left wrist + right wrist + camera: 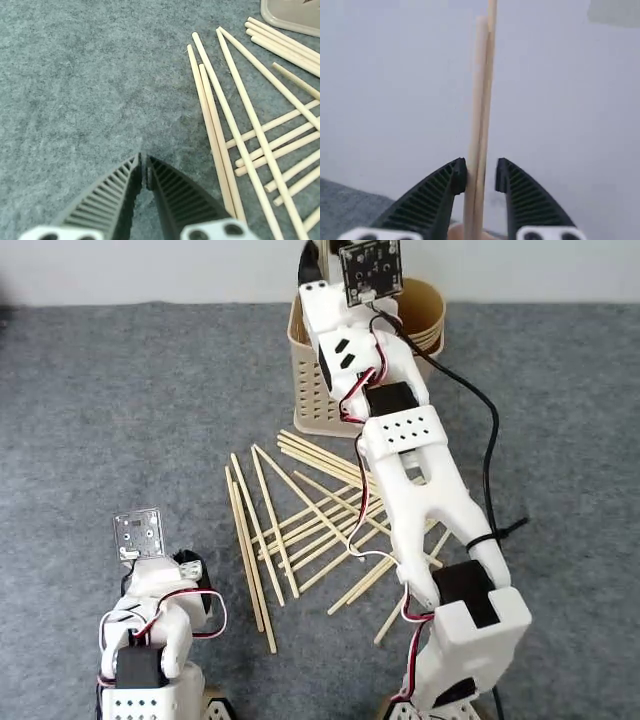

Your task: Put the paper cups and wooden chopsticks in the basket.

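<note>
Several wooden chopsticks (300,525) lie scattered on the grey carpet in the middle. A beige slotted basket (312,390) stands at the back, with brown paper cups (428,312) stacked in it. My right gripper (312,265) hangs over the basket. In the right wrist view it (480,175) is open a little, and two upright chopsticks (482,100) stand between its fingers, touching one finger and clear of the other. My left gripper (145,162) is shut and empty, low over bare carpet beside the chopsticks (220,125).
The right arm (420,500) stretches over the chopstick pile toward the basket, with its black cable (490,440) alongside. A corner of the basket (290,12) shows in the left wrist view. Open carpet lies to the left of the pile.
</note>
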